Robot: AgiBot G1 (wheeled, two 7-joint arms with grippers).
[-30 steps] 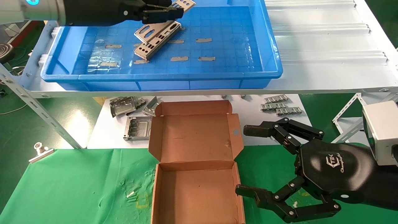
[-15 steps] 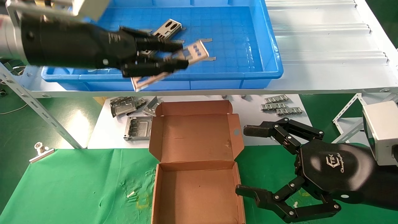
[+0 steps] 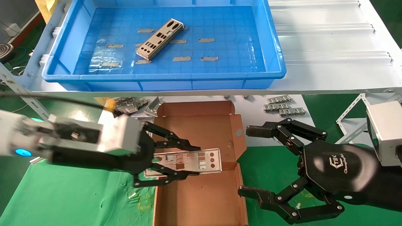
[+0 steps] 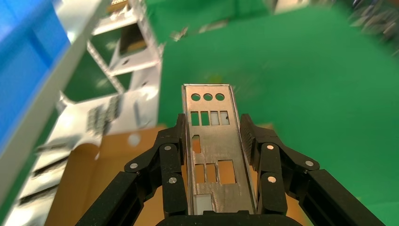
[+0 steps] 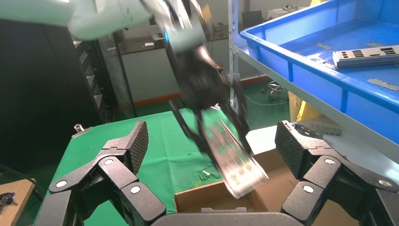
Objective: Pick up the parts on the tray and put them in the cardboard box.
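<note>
While the left gripper (image 3: 177, 160) pinches one part (image 3: 188, 161) by its long edges, it hangs over the open box (image 3: 201, 194), and the part lies flat just above the fold between lid and bottom. To the right of the box the right gripper (image 3: 251, 161) waits with its fingers spread wide. Beyond the box, a second part (image 3: 160, 39) lies in the tray (image 3: 163, 77).

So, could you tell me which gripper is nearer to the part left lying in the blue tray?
Left. The left gripper holds another plate over the cardboard box, below the tray part. The right gripper sits open further off, right of the box.
</note>
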